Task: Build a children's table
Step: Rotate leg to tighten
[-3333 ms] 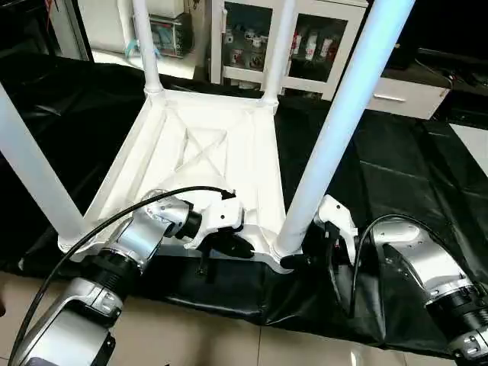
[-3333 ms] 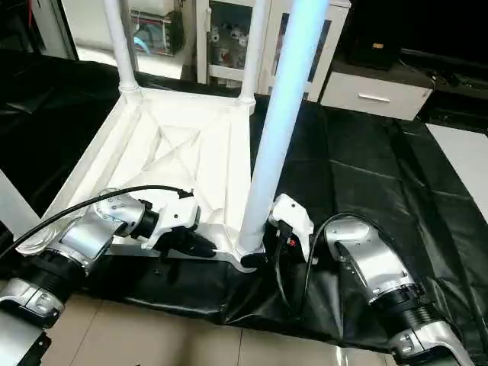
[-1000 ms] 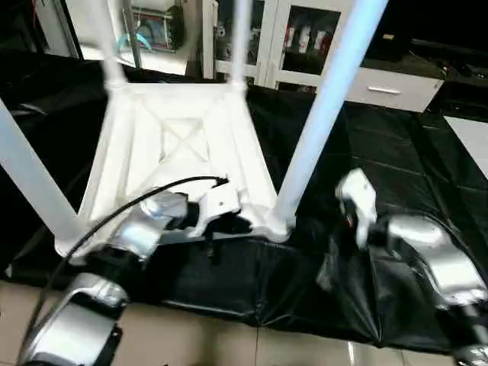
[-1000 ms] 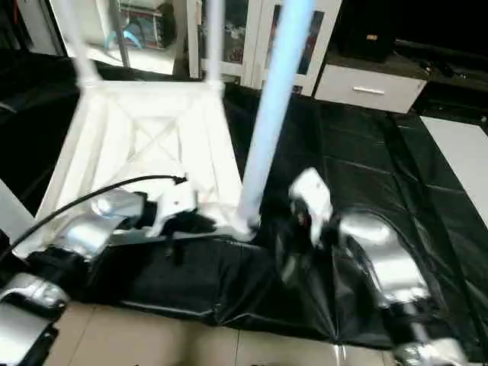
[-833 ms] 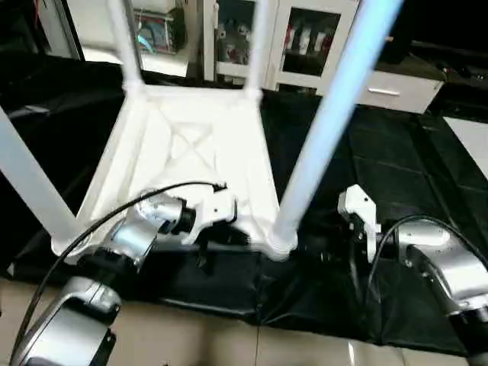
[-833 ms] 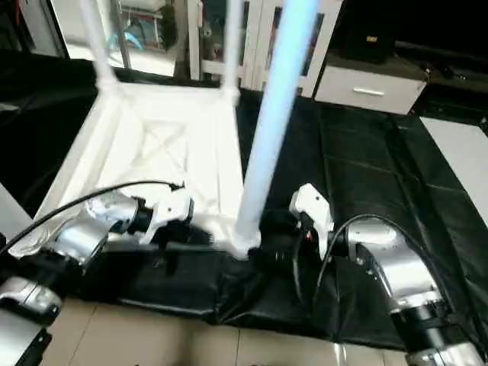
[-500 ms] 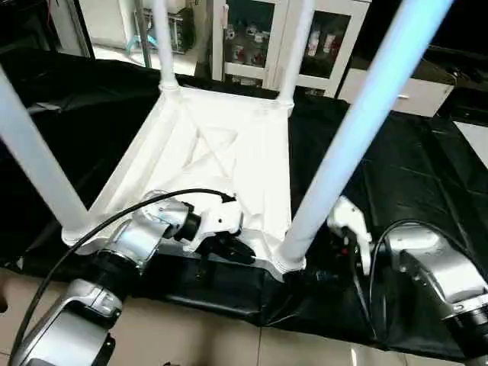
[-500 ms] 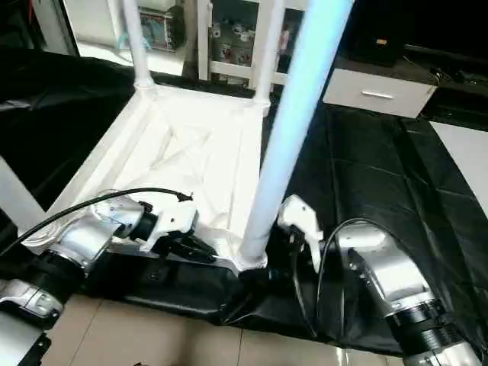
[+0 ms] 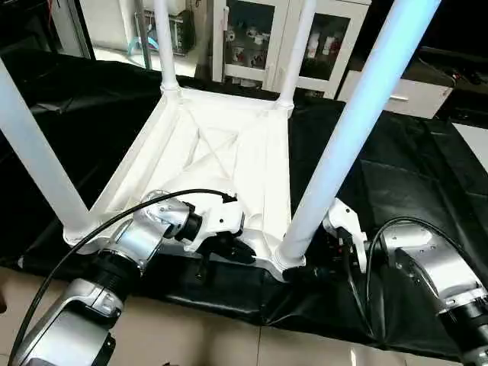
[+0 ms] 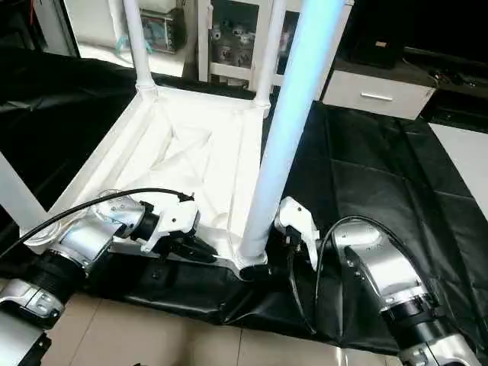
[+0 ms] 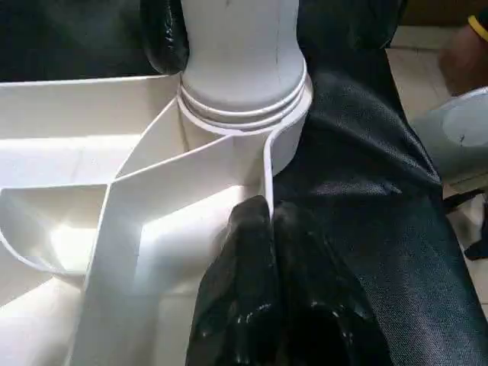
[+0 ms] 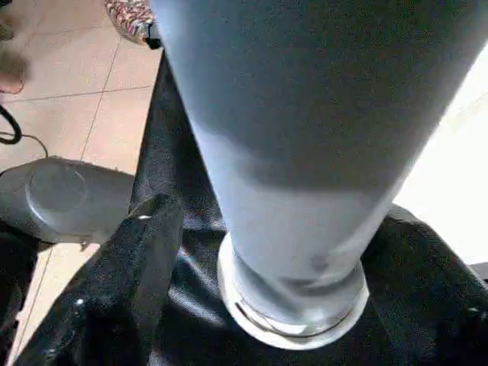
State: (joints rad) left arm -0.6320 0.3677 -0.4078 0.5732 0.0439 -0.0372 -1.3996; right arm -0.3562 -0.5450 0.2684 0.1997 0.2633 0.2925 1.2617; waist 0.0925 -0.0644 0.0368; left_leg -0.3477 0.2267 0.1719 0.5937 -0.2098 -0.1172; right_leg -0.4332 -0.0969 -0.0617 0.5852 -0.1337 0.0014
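Your right gripper, fingers spread, straddles the base of the upright near-right leg at its corner socket. The left gripper, closed, presses the tabletop rim just left.

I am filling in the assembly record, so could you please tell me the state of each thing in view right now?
tabletop: upside down on the black sheet, ribbed underside up.
four legs: all upright in the corner sockets.
left gripper: shut, fingertips against the tabletop's near rim.
right gripper: open, fingers on either side of the near right leg's base.
cabinet: glass doors closed.
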